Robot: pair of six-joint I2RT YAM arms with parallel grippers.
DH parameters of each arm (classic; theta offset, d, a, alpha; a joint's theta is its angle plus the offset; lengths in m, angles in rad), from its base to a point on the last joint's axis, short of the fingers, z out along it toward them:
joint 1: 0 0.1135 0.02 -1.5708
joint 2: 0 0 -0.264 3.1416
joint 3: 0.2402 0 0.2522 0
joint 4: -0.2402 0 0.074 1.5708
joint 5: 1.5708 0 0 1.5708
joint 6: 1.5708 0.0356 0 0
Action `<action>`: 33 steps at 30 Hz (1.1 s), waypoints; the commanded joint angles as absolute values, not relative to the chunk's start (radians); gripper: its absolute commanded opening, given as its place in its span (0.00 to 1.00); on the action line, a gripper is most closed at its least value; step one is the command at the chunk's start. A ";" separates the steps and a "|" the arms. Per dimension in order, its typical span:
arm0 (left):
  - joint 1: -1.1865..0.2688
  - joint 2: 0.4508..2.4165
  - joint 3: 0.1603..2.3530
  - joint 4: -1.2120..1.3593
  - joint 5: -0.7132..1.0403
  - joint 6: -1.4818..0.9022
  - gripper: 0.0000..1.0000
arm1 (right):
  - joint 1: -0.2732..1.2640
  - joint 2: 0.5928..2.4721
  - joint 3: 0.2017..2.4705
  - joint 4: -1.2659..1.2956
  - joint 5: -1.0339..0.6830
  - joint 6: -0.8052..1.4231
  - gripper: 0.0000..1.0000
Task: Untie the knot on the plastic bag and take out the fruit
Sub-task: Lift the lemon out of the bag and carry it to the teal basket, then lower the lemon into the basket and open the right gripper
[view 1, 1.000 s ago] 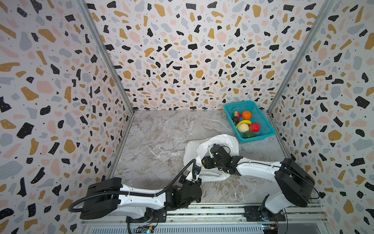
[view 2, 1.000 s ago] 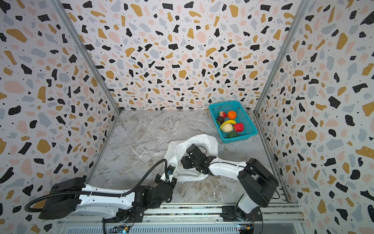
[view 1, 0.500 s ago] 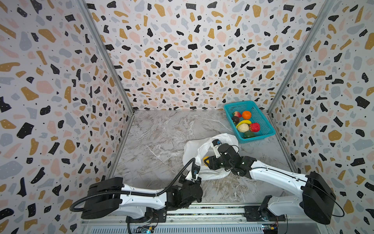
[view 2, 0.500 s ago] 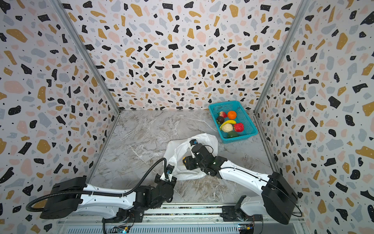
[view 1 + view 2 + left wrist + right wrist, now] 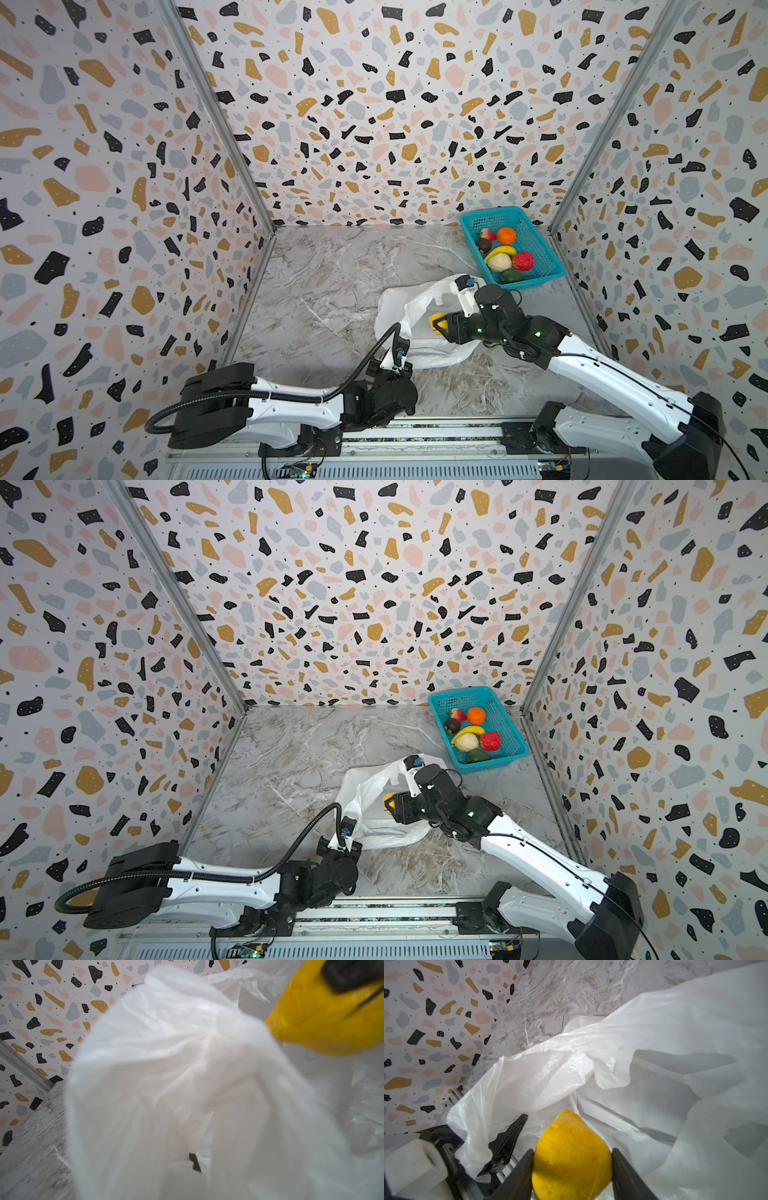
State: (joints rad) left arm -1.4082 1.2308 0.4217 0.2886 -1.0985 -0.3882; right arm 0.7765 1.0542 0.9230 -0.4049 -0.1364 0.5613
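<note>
- Right claw [image 5: 572,1154] part-spread, pinching a yellow lemon [image 5: 571,1167] by its two flanks, pointed end facing away from the wrist.
- Lemon held over the gaping mouth of the plastic bag [image 5: 392,309], inside the bag's outline in both top views.
- Left claw [image 5: 521,1123] pressed together on a fold of the bag's near rim, thin film draped over its black fingers [image 5: 508,1140].
- In the left wrist view, blurred white plastic bunched right against the lens, a black sliver of the claw showing through, the lemon at one corner.
- Bag lying crumpled and slack on the marble tabletop [image 5: 332,291], toward the front right, between the two arms.
- Teal mesh basket [image 5: 540,249] in the far right corner of the tabletop, near the bag.
- Within the basket: an orange [image 5: 506,235], a yellow banana [image 5: 502,250], a red piece [image 5: 523,260], a beige bumpy piece [image 5: 498,262], a green piece [image 5: 512,276] at the near edge, a dark purple-brown piece [image 5: 483,245] and a pinkish piece [image 5: 488,234] farther back.
</note>
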 commanded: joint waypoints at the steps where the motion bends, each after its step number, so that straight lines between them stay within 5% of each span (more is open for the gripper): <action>1: -1.402 1.232 0.452 0.279 -1.136 -0.414 0.00 | 0.684 1.009 0.976 -0.508 -0.201 0.538 0.57; 17: -1.398 1.226 0.449 0.270 -1.158 -0.413 0.00 | 0.155 1.154 1.092 -0.305 -0.330 0.452 0.58; 33: -1.386 1.219 0.443 0.279 -1.149 -0.393 0.00 | -0.066 1.741 1.409 -0.051 -0.235 0.413 0.58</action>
State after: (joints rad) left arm -1.3922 1.2289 0.4240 0.2619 -1.1271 -0.3962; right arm -0.0589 1.6855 1.3251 -0.0986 -0.2588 0.4339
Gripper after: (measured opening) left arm 0.047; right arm 0.583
